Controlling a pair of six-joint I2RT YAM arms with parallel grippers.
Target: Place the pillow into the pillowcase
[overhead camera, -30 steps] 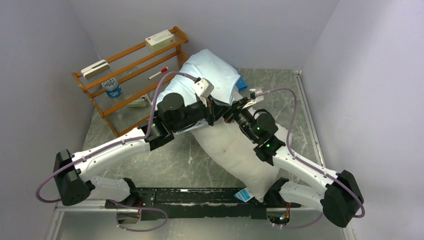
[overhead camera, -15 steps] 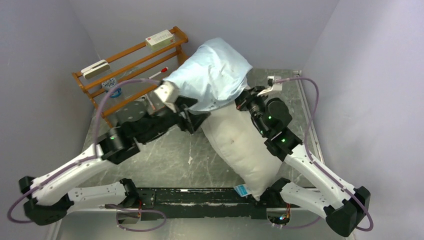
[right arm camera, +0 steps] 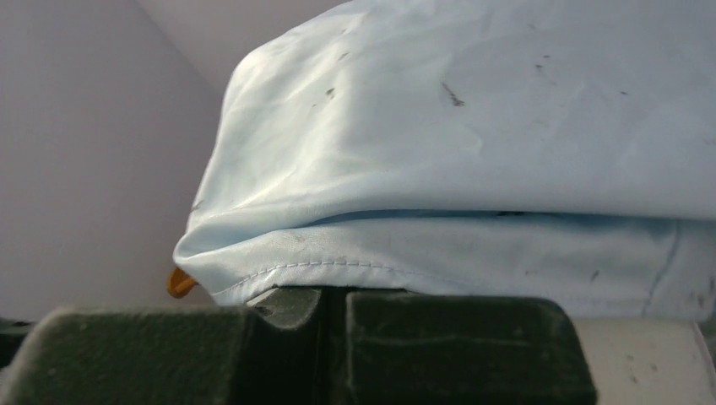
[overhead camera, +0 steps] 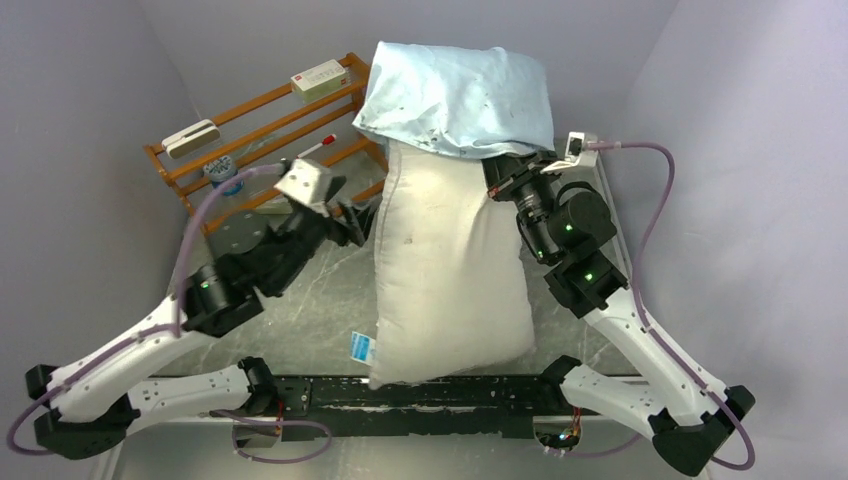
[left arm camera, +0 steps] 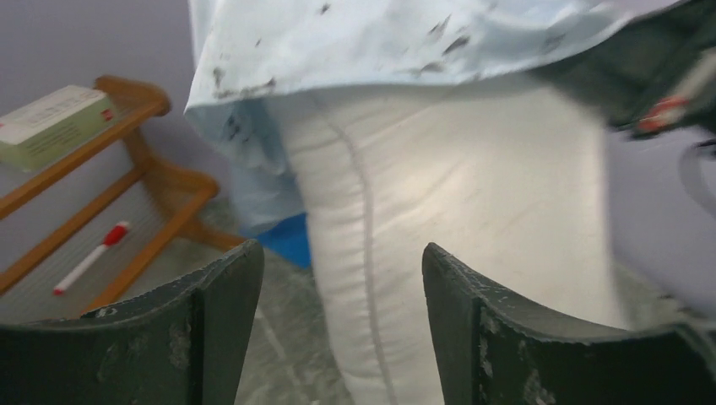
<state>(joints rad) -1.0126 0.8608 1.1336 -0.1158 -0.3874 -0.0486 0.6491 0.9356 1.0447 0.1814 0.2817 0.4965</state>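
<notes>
Right gripper (overhead camera: pixel 498 172) is clamped shut on the hem of the pillowcase (overhead camera: pixel 455 95), at the pillow's upper right corner. Left gripper (overhead camera: pixel 362 215) stands wide open and empty, just beside the pillow's left seam and below the hem.

The pillow (overhead camera: pixel 450 270) stands on end between the two grippers. The pillowcase caps only its top portion, so most of the sleeving appears outstanding.

Recommended procedure:
1. Close the left gripper on the loose hem at the pillow's upper left corner. Take fabric only, not the seam.
2. Draw both hem corners down the pillow evenly. An uneven pull will likely bunch the fabric or tip the pillow toward the wooden rack (overhead camera: pixel 250 130) on its left.
</notes>
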